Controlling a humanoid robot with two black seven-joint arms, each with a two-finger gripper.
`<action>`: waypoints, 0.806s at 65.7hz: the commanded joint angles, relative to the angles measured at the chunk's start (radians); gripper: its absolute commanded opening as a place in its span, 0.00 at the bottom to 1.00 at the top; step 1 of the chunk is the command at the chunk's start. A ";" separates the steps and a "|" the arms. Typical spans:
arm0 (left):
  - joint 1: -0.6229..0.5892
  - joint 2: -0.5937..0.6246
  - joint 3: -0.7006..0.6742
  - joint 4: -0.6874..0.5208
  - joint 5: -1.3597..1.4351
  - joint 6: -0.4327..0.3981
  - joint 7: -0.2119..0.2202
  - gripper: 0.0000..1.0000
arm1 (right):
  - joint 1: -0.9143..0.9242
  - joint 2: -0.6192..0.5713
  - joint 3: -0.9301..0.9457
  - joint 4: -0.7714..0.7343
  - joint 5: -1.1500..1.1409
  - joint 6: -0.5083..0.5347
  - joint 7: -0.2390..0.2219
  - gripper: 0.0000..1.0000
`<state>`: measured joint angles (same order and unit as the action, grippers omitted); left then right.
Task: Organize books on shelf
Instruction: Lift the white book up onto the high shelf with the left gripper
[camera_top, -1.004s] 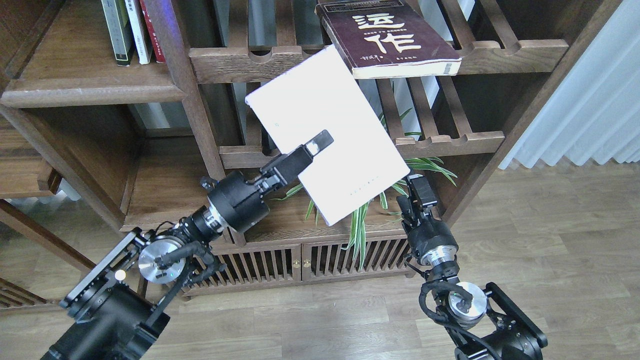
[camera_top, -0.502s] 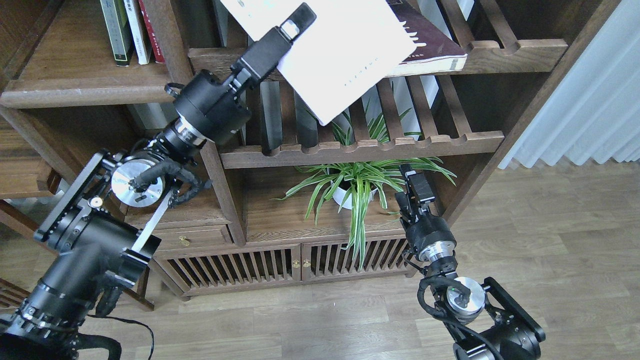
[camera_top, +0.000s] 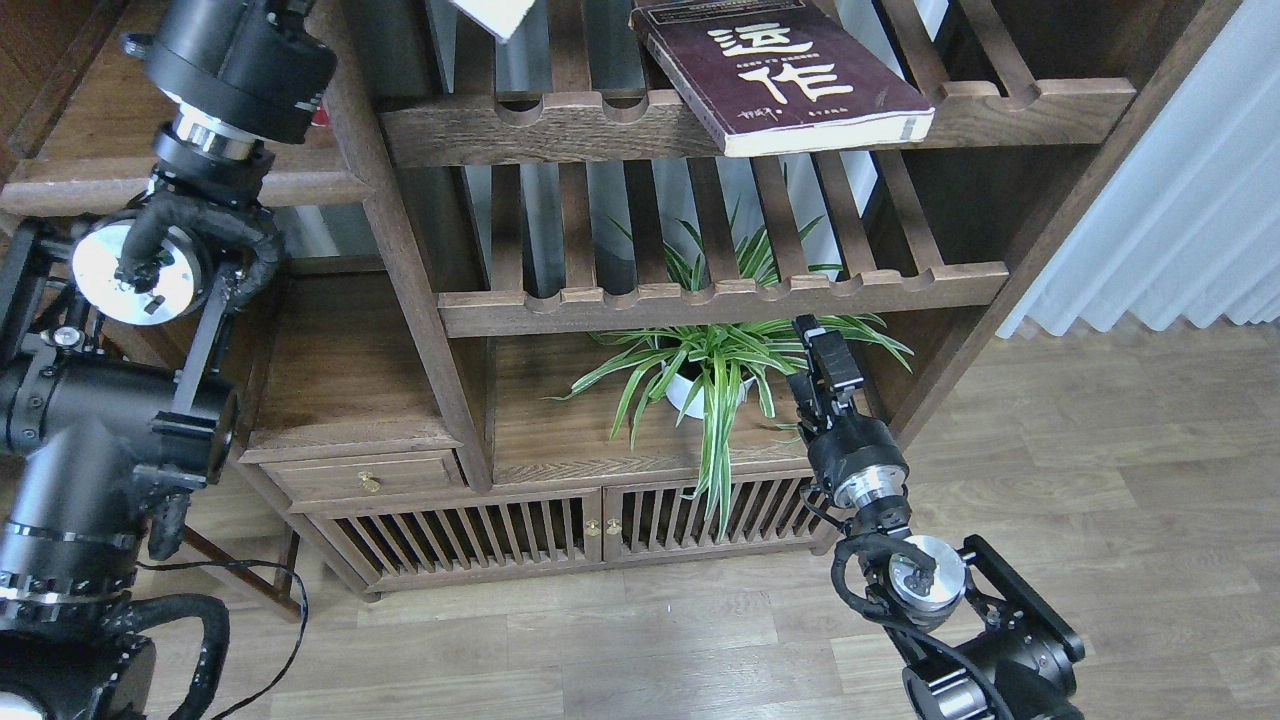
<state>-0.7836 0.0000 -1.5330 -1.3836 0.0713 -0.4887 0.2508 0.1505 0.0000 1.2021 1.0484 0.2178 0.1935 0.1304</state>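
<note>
A thick dark maroon book (camera_top: 790, 75) with cream Chinese characters lies flat on the upper slatted rack (camera_top: 560, 125), its corner sticking out over the front rail. Only one corner of the pale white book (camera_top: 492, 13) shows at the top edge, above that rack. My left arm's wrist (camera_top: 238, 60) rises in front of the solid wooden shelf (camera_top: 310, 186) at the upper left; its gripper is beyond the top edge. The books standing on the shelf are hidden behind that arm. My right gripper (camera_top: 825, 365) points roughly level, low beside the plant, dark and seen lengthwise.
A potted spider plant (camera_top: 710, 370) stands under the lower slatted rack (camera_top: 720, 295). Below it is a cabinet with slatted doors (camera_top: 560, 530) and a small drawer (camera_top: 362, 480). A white curtain (camera_top: 1180, 200) hangs on the right over wood flooring.
My left arm has swung up and to the left, carrying the white book almost out of the top of the view. The maroon book is uncovered again. The right arm barely moved.
</note>
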 joint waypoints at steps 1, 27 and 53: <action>-0.017 0.000 -0.053 0.000 -0.007 0.000 0.001 0.00 | 0.001 0.000 -0.001 -0.015 0.000 0.001 0.000 0.98; -0.013 0.000 -0.145 0.001 -0.061 0.000 -0.001 0.00 | 0.023 0.000 -0.001 -0.041 0.000 0.000 -0.002 0.98; 0.222 0.252 -0.210 0.005 -0.188 0.000 -0.012 0.00 | 0.057 0.000 -0.029 -0.068 0.002 0.000 -0.002 0.98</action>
<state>-0.6088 0.1925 -1.7247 -1.3806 -0.0905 -0.4886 0.2475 0.2000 0.0000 1.1793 0.9833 0.2183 0.1932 0.1288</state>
